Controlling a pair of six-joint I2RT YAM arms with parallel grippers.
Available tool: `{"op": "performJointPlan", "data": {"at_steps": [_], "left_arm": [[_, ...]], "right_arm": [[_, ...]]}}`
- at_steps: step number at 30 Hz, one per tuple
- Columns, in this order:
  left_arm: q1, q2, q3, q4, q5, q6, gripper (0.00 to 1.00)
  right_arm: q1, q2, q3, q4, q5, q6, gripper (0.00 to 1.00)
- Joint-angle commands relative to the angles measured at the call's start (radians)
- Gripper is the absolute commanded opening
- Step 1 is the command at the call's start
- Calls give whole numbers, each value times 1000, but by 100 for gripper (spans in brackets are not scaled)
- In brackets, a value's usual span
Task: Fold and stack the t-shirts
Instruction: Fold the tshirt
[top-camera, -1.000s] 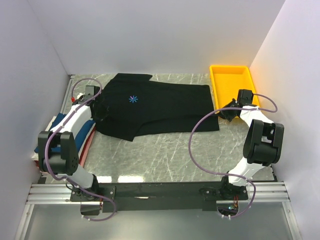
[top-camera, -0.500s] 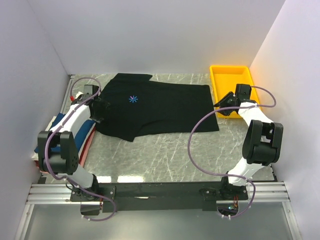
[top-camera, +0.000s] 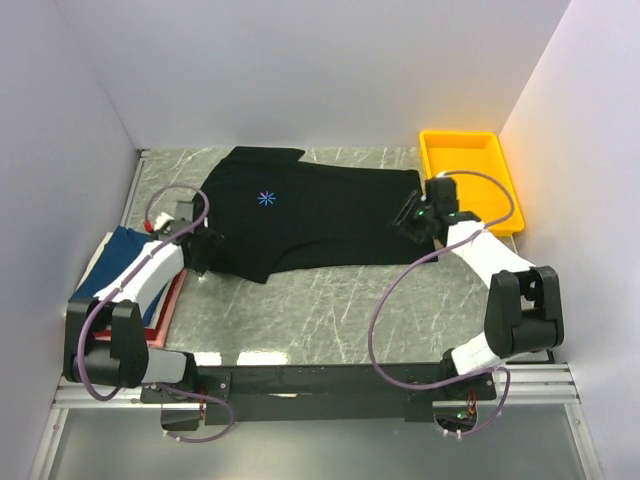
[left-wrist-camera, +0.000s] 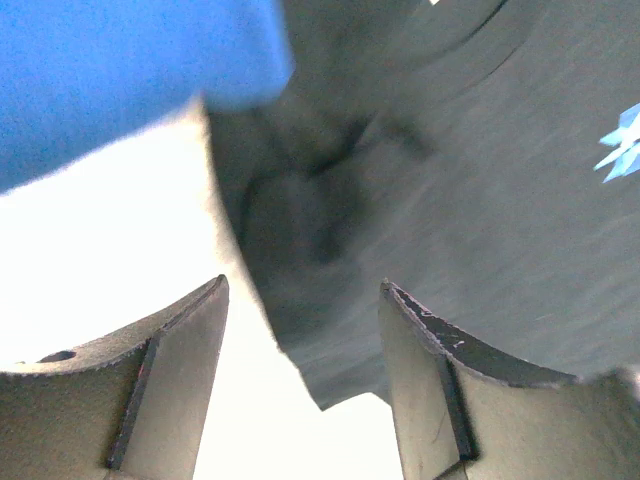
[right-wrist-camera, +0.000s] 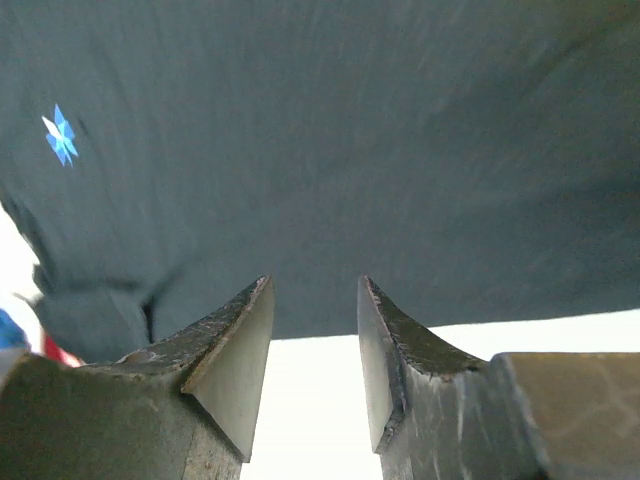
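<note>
A black t-shirt (top-camera: 320, 215) with a small blue star print (top-camera: 266, 198) lies spread flat across the back of the table. My left gripper (top-camera: 207, 252) stands open at the shirt's near-left sleeve. In the left wrist view the sleeve's corner (left-wrist-camera: 320, 330) shows between the parted fingers of that gripper (left-wrist-camera: 303, 290). My right gripper (top-camera: 407, 216) is open over the shirt's right hem. In the right wrist view the dark cloth (right-wrist-camera: 350, 150) fills the space beyond that gripper (right-wrist-camera: 315, 285), and nothing is pinched.
A stack of folded shirts, navy-blue (top-camera: 120, 262) on top with red (top-camera: 172, 298) below, sits at the left edge beside my left arm. A yellow tray (top-camera: 470, 170) stands at the back right. Marbled table (top-camera: 330, 300) lies in front of the shirt; white walls close in three sides.
Both grippers have gone from shut to open. The left one moved nearer along the shirt's left side; the right one swung left from beside the tray onto the shirt's right hem.
</note>
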Motion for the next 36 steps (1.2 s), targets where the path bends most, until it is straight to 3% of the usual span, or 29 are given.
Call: {"op": "performJointPlan", "data": {"at_steps": [1, 7, 11, 14, 17, 20, 23, 27, 36], "left_arm": [[-39, 4, -45, 36, -40, -42, 67], [-49, 51, -66, 76, -74, -47, 67], [-49, 64, -59, 108, -76, -41, 66], [-49, 90, -34, 110, -85, -31, 62], [-49, 105, -11, 111, -91, -24, 55], [-49, 108, 10, 113, -90, -14, 39], [-49, 105, 29, 111, -88, -8, 17], [-49, 111, 47, 113, -73, 2, 1], [-49, 160, 124, 105, -54, 7, 1]], "right_arm": [[101, -49, -42, 73, 21, -17, 47], [315, -11, -36, 150, -9, -22, 46], [489, 72, 44, 156, 23, -23, 47], [552, 149, 111, 150, 31, -31, 46], [617, 228, 183, 132, 41, -48, 46], [661, 296, 245, 113, 37, -59, 46], [694, 348, 291, 103, 32, -71, 46], [727, 423, 347, 75, 25, -89, 46], [764, 468, 398, 78, 31, -89, 47]]}}
